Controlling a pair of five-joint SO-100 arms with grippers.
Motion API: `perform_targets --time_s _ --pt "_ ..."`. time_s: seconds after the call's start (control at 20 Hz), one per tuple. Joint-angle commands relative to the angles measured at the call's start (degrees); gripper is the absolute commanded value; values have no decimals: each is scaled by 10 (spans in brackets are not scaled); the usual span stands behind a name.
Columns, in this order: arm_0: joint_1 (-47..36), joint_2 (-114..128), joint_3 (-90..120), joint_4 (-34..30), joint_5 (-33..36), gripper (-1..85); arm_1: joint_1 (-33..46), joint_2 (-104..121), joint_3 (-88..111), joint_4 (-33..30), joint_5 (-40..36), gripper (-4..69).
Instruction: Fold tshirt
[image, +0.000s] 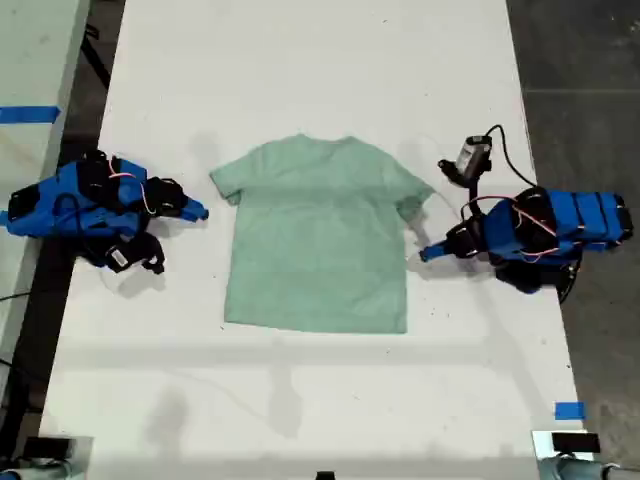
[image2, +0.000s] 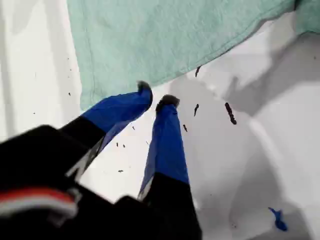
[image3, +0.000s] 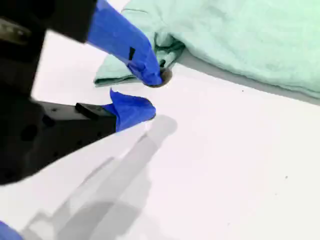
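you will find the tshirt (image: 320, 240) spread flat on the white table (image: 300, 400), collar toward the exterior view's top, lying between the two sets of fingers.

my first gripper (image: 425, 252) is on the arm at the exterior view's right. in the first wrist view the tshirt (image2: 165, 40) lies just ahead of its fingertips (image2: 144, 90), which sit at the garment's side edge. my first gripper (image2: 156, 95) is parted only by a narrow gap and is empty. you cannot tell whether the tips touch the cloth.

my second gripper (image: 200, 212) is on the arm at the exterior view's left. in the second wrist view a sleeve of the tshirt (image3: 250, 40) lies bunched just beyond one fingertip (image3: 150, 77); the other finger is above bare table. my second gripper (image3: 150, 95) is released and grasps nothing.

behind the first fingers, toward the exterior view's top, note a small grey device on a black cable (image: 470, 158). a blue tape mark (image: 568, 410) lies well apart from them, near the exterior view's lower right.
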Motion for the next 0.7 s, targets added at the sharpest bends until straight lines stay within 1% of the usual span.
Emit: perform_targets --time_s 0.0,0.4,0.45,0.55,0.65 --pt "60 -1 0 -17 -53 1 22 4 -5 -91 581 -10" --pt "61 -1 0 -14 -62 1 20 4 -4 -88 584 -10" --pt "58 -1 0 -6 -77 9 20 4 -4 -82 585 -10" --pt "56 -1 0 -11 -82 22 18 4 -6 -63 582 -10" --pt "53 -1 -1 -12 -108 1 2 4 -15 -40 578 -10"
